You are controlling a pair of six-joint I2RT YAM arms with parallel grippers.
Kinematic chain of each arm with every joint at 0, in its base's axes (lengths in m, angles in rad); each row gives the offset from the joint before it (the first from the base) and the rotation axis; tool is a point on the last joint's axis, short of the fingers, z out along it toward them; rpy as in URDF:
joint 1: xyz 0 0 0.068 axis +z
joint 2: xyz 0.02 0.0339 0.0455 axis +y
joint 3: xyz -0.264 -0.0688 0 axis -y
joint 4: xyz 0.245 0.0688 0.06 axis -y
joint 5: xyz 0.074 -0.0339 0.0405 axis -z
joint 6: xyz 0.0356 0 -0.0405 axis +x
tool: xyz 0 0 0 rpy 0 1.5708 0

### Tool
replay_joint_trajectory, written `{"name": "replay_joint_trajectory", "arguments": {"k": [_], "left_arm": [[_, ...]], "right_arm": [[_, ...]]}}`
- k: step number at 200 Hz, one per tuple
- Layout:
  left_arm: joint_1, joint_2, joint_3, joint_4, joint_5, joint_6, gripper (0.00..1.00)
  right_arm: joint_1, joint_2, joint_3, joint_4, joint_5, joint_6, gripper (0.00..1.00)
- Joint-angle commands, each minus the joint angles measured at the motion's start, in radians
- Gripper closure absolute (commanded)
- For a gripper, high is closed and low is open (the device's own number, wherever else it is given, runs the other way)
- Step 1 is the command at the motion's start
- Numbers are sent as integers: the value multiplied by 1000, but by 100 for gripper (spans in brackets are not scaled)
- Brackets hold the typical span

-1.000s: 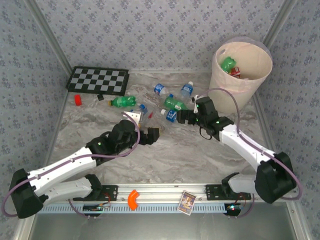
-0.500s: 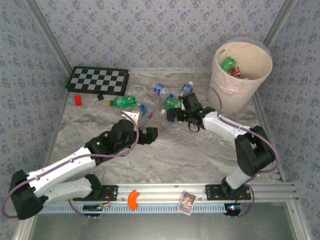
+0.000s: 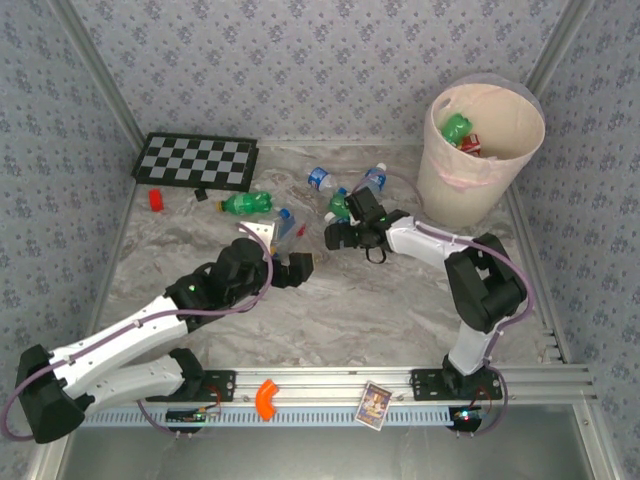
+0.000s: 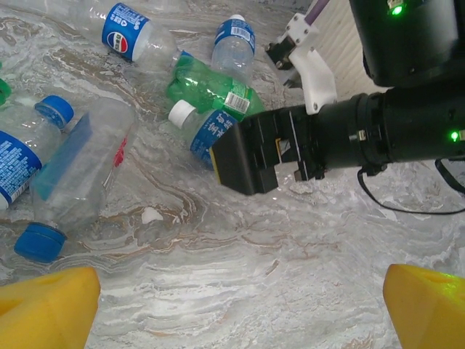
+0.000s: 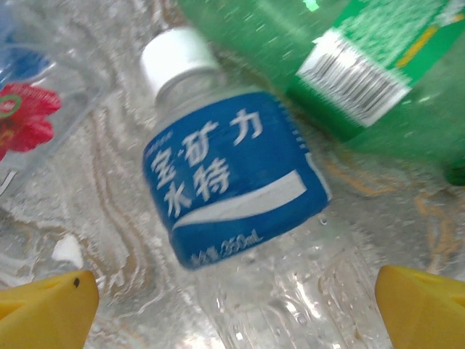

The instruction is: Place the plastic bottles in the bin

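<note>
Grippers both spread wide, nothing held. Right gripper sits low over a white-capped water bottle with a blue label, lying on the marble table. Yellow fingertips flank the bottle body; can't tell if they touch it. Green bottle butts against it on the far side.

Left gripper hovers over bare marble, near and left of the right one and facing it, the two well apart.

Other loose bottles on the table:
- Pepsi bottle and another blue-labelled bottle, just far of the green one.
- Crushed clear bottle with a blue cap, left of the right gripper.
- Second green bottle, further left, near the chessboard and red block.

Bin stands upright at far right, right of the bottle cluster. Binned green bottle and a red-labelled bottle lie inside it.
</note>
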Motion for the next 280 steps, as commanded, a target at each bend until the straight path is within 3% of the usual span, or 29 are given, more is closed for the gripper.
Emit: {"name": "replay_joint_trajectory", "arguments": {"k": [1, 79, 131, 170, 220, 280], "left_arm": [[8, -17, -7, 3, 11, -6, 0], [8, -63, -23, -16, 10, -12, 0], [11, -86, -28, -32, 2, -11, 0], [11, -93, -32, -32, 4, -13, 0], [13, -123, -34, -41, 1, -11, 0], [14, -144, 1, -39, 3, 24, 0]], "right_arm": [[38, 24, 34, -45, 32, -13, 1], [96, 140, 145, -140, 166, 31, 0], [97, 169, 170, -131, 172, 29, 19], [113, 150, 169, -133, 182, 21, 46], [154, 70, 170, -150, 206, 5, 46], [180, -145, 145, -150, 233, 1, 46]]}}
